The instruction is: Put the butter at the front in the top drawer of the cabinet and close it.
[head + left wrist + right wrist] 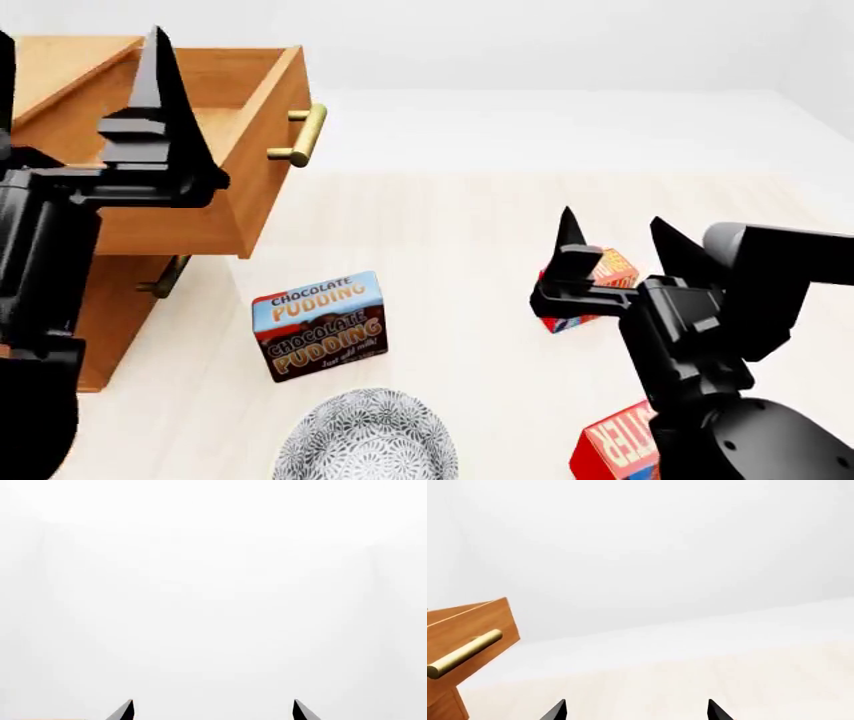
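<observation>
The cabinet stands at the left, and its top drawer is pulled out, brass handle facing right. My left gripper is raised in front of the drawer, open and empty; its wrist view shows only white beyond the gripper. Two red butter boxes lie on the right: one nearest me, partly hidden by my right arm, and one farther back. My right gripper hovers open over the farther box, holding nothing. Its wrist view shows the gripper and the drawer.
A chocolate pudding box stands on the light floor in the middle. A patterned grey bowl sits near the bottom edge. A lower drawer handle shows under the open drawer.
</observation>
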Motion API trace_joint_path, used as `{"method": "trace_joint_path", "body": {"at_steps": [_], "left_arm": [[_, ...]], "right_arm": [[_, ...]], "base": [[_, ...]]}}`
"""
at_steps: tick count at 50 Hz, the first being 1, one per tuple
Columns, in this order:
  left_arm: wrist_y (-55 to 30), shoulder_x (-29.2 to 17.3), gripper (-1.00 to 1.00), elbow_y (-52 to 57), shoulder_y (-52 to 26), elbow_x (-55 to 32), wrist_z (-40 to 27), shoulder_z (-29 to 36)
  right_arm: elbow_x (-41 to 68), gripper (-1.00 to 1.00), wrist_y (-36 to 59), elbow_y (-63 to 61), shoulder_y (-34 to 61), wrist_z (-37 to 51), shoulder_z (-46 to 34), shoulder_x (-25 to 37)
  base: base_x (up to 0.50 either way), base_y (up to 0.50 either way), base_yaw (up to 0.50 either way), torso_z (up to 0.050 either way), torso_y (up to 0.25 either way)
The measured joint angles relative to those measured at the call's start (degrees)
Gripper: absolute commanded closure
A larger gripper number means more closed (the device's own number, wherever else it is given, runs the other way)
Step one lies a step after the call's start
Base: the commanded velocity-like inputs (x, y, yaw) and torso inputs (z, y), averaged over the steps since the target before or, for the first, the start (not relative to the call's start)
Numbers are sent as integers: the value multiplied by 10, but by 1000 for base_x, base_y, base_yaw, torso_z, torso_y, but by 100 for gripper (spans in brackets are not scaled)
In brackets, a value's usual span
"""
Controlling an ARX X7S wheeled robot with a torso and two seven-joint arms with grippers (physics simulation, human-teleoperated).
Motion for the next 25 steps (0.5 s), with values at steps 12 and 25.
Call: {"method": "trace_joint_path", "body": {"at_steps": [12,25], "left_arm": [[329,-111,-100,69,242,153,-62,76],[530,-121,-100,47,377,285,-55,117]], "right_arm": [[5,-100,11,12,14,20,-1,2],[99,-100,99,49,99,126,34,-5]], "base": [[0,0,0,0,0],[0,0,0,0,0]]}}
